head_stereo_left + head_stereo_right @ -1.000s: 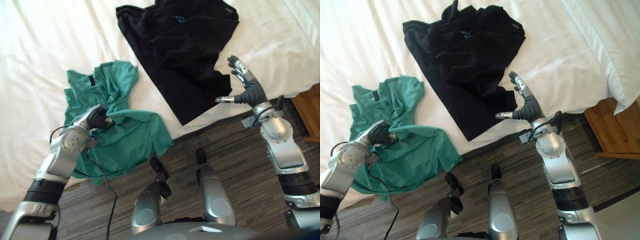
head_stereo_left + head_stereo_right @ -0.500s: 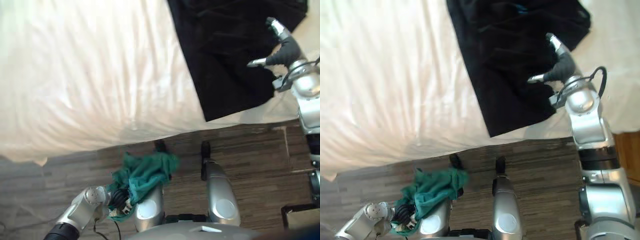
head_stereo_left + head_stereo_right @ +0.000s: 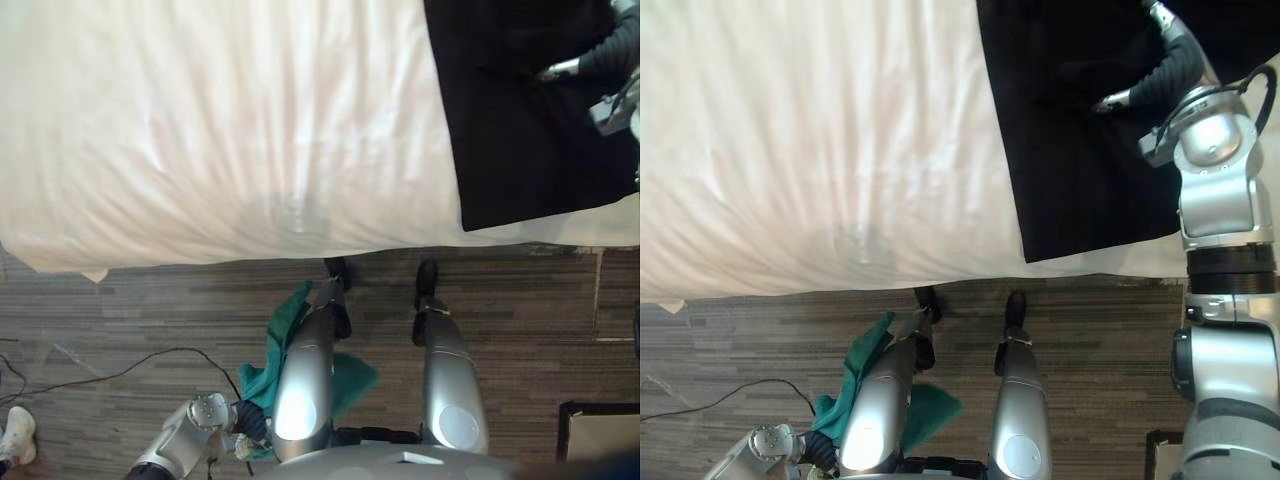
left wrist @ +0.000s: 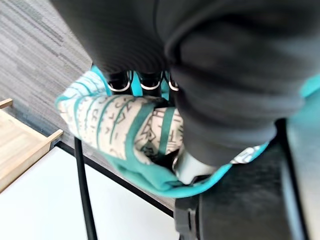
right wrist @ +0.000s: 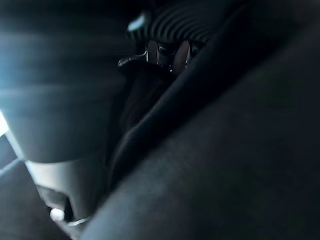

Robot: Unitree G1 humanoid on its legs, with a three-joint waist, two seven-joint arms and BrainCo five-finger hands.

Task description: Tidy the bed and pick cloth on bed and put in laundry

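While left hand grips the teal cloth, right hand spreads over black cloth

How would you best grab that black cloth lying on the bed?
Probably by the wrinkled ridge in the middle of the black cloth, pinched from above by the right hand over it. It lies spread flat on the bed, so its edges give little to hook. The left hand is full of green cloth.
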